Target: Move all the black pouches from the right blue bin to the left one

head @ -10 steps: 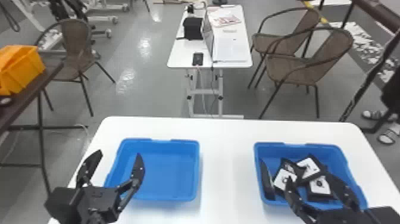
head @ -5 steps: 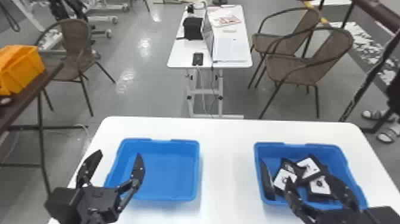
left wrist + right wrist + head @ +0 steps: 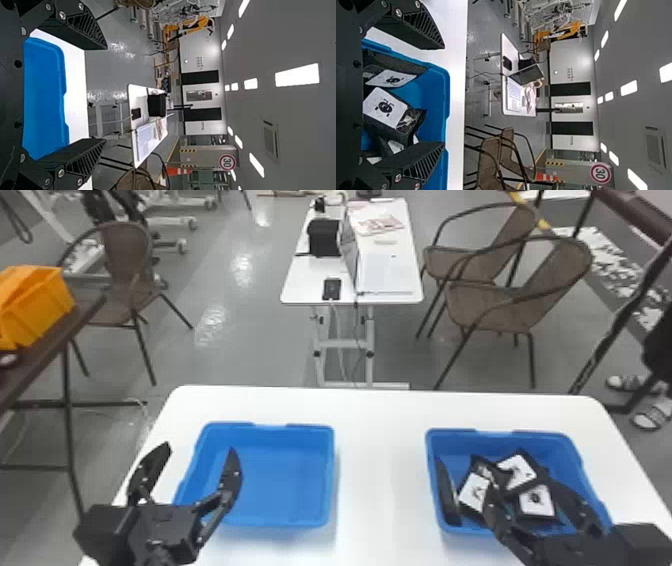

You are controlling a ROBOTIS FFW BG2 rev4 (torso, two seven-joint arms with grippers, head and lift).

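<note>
The right gripper (image 3: 443,95), spread wide and empty, is nearer the black pouches (image 3: 536,501), which lie below it in the right blue bin (image 3: 500,434); the likely move is downward. The left gripper (image 3: 199,448), 2 fingers apart, holds nothing.

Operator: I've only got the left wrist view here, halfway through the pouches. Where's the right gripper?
Observer: The right gripper is over the right blue bin, its jaws apart.

Operator: Any pouch in there lying away from the others, near a wall?

Observer: One black pouch stands on edge along the wall nearest the left bin; the pouches with white labels lie beside it, overlapping.
</note>
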